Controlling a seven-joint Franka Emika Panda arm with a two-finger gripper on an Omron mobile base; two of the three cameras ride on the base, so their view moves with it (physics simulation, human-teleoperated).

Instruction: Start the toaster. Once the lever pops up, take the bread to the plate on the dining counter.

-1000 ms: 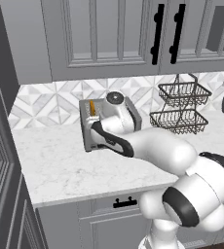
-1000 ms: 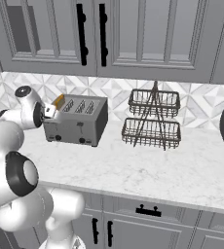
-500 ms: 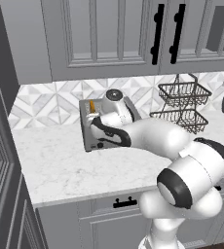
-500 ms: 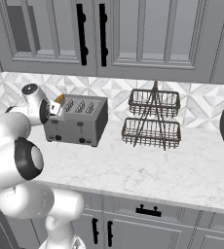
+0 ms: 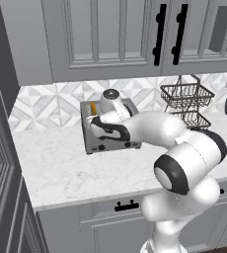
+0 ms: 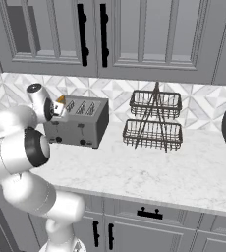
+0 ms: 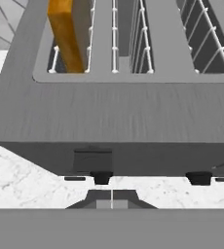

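My fingers [image 7: 112, 198] pressed closed and empty just before the toaster [image 7: 109, 116], its black lever [image 7: 101, 177] right ahead, bread [image 7: 65, 34] upright in the leftmost slot, marble tabletop [image 7: 21, 182] beneath

Boxy brushed-grey metal toaster [image 7: 114, 121], black levers [image 7: 101, 178] on its front. Slice of bread [image 7: 65, 34]: golden-orange, darker crust. White marble bench [image 5: 71, 173], faint grey veins. Backsplash tiles [image 5: 46, 104]: grey-white geometric pattern. Grey cabinets [image 6: 149, 34], black handles [image 6: 103, 34]. Dark wire basket rack [image 6: 154, 120].
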